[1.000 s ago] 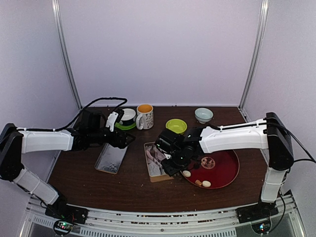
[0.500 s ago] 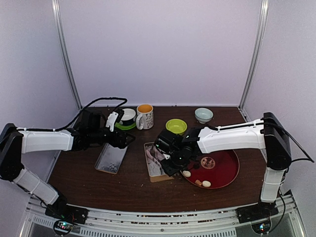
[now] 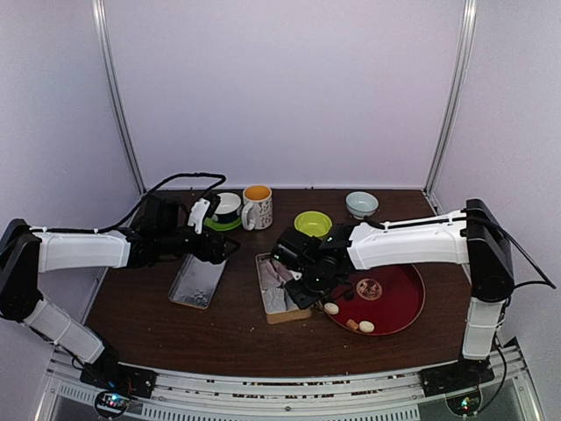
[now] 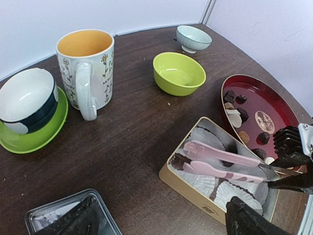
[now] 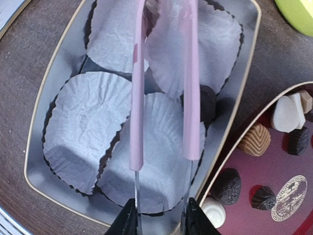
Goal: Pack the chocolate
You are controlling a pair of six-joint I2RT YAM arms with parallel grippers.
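Several chocolates [image 5: 257, 139], dark, tan and white, lie on the red plate [image 3: 403, 303], which also shows in the left wrist view [image 4: 254, 85]. The tan tin [image 3: 279, 309] holds white paper cups [image 5: 88, 127] and two dark chocolates [image 5: 208, 103]. My right gripper [image 5: 159, 215] is shut on pink tongs [image 5: 190, 73] that reach over the tin. In the left wrist view the tong tips [image 4: 188, 155] are at the tin's far corner beside a dark chocolate piece [image 4: 177, 160]. My left gripper [image 4: 161, 223] is open and empty, well above the table near a metal lid [image 3: 198, 281].
At the back stand a flowered mug [image 3: 257, 206], a green bowl [image 3: 313, 224], a pale blue bowl [image 3: 362, 203] and a white-and-dark bowl on a green saucer [image 3: 228, 210]. The red plate touches the tin's right side.
My right arm has shifted a little to the left and away, carrying the tongs further over the tin. The left arm has not moved.
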